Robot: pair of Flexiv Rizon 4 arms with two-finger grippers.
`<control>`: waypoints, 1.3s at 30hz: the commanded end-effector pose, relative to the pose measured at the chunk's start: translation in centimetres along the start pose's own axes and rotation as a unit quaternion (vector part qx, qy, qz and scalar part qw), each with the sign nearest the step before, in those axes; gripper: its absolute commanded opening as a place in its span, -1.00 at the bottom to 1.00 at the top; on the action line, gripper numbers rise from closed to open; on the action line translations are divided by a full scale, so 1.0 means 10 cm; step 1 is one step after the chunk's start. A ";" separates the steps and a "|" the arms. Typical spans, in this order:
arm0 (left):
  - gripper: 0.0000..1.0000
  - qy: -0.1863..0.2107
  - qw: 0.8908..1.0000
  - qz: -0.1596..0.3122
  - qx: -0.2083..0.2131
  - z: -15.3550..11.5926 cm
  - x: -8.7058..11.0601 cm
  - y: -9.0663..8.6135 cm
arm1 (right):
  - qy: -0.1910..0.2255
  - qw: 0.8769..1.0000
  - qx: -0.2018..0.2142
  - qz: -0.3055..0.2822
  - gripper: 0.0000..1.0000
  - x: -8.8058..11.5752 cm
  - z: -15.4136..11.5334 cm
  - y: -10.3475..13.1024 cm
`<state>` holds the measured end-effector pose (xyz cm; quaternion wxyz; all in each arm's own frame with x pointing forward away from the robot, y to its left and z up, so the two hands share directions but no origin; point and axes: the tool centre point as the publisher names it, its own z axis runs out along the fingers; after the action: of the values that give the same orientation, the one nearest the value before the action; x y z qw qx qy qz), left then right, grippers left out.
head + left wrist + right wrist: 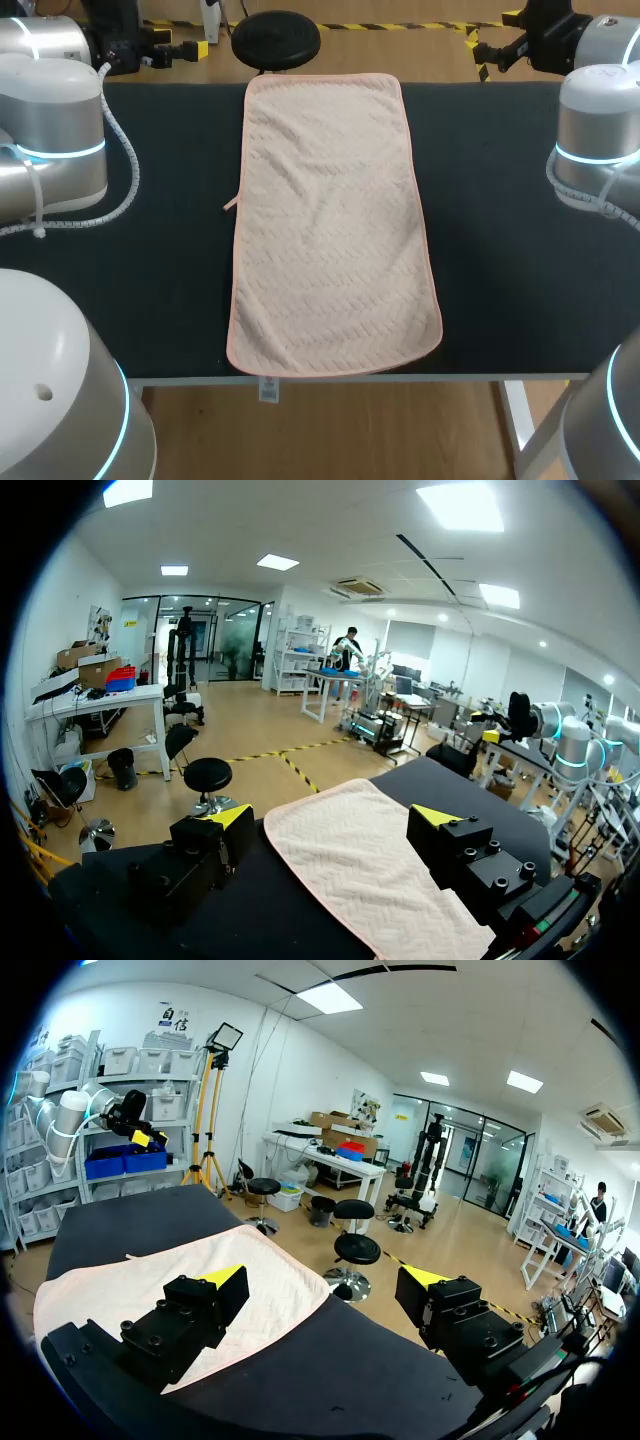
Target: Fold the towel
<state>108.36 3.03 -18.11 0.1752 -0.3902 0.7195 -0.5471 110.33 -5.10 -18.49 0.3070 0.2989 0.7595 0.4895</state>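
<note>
Filling most of the head view, a dark table (160, 300) runs from left to right. A pale pink towel (330, 230) lies on it, opened out flat in a single layer. It sits in the middle of the table with its long side running from near to far. Its far end reaches the table's far edge, and its near end, slightly the wider one, hangs just over the near edge. The cloth has a quilted zigzag weave and a few soft creases.

The left arm (50, 130) stands at the table's far left and the right arm (600, 130) at its far right, both well apart from the towel. The left gripper (332, 816) is held above the far left of the table. Its yellow-tipped fingers are spread wide with nothing between them, and the towel lies on the table below and ahead of them. The right gripper (322, 1277) is held above the far right. Its fingers are also parted wide and hold nothing, and the towel lies below and past one finger.

A small white label (267, 388) hangs from the towel's near hem, left of its middle. A thin pink loop (231, 204) sticks out from the towel's left edge.
</note>
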 end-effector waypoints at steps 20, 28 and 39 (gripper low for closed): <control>1.00 0.002 0.998 0.047 -0.039 0.03 0.01 0.03 | 0.035 0.997 0.024 -0.059 1.00 0.05 0.05 -0.01; 1.00 0.042 0.962 0.207 -0.176 0.06 0.18 0.04 | 0.147 0.940 0.110 -0.288 1.00 0.26 0.17 -0.04; 1.00 0.089 0.906 0.306 -0.279 0.05 0.23 0.28 | 0.250 0.853 0.188 -0.418 1.00 0.52 0.18 -0.21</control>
<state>105.58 0.90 -21.05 0.2035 -0.1858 0.8759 -0.3960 107.83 -0.69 -22.51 0.3164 0.0449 0.8750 0.3636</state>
